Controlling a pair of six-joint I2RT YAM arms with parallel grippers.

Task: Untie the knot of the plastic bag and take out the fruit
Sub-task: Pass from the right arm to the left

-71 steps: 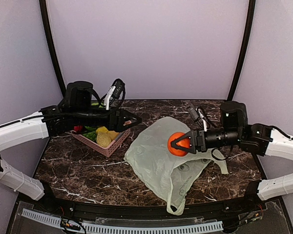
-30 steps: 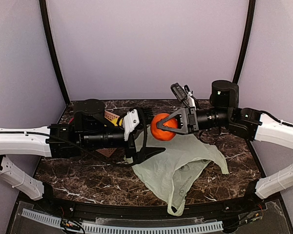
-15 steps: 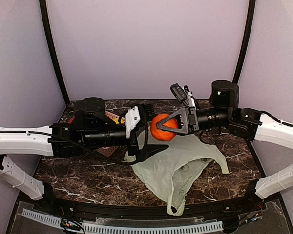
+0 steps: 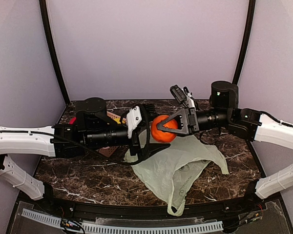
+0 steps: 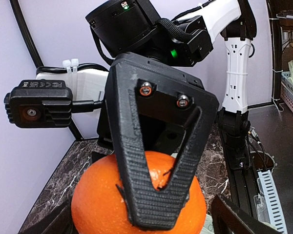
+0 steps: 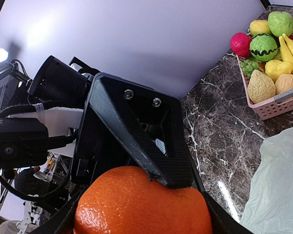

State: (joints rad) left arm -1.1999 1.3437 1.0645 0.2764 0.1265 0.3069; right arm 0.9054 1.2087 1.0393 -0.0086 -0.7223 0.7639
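Both arms stretch level, nose to nose over the dark marble table point(image 4: 78, 170). Right gripper point(image 4: 161, 128) clamps the round orange toy fruit point(image 4: 165, 123) mid-air above the limp pale green plastic bag point(image 4: 180, 163). Left gripper point(image 4: 151, 129) gapes wide, fingers straddling the fruit. Right wrist best shows toy produce in the pink plastic basket point(image 6: 278, 105). Bag print is too small to read.
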